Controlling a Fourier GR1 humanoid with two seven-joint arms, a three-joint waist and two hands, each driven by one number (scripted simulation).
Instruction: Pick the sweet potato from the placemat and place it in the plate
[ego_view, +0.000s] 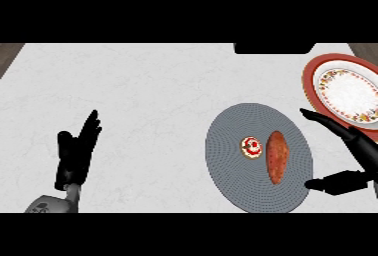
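Probably stiff and hefty, the sweet potato (277, 156) lies right of centre on the placemat (235, 186), best grasped across its thick middle by the empty, wide-open right robot hand (364, 151) alongside.

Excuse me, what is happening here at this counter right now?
The sweet potato lies on the grey placemat beside a small red-and-white item. The right hand is open just right of the sweet potato, fingers and thumb spread, not yet gripping. The plate at the upper right holds nothing. The left hand rests open at the left.
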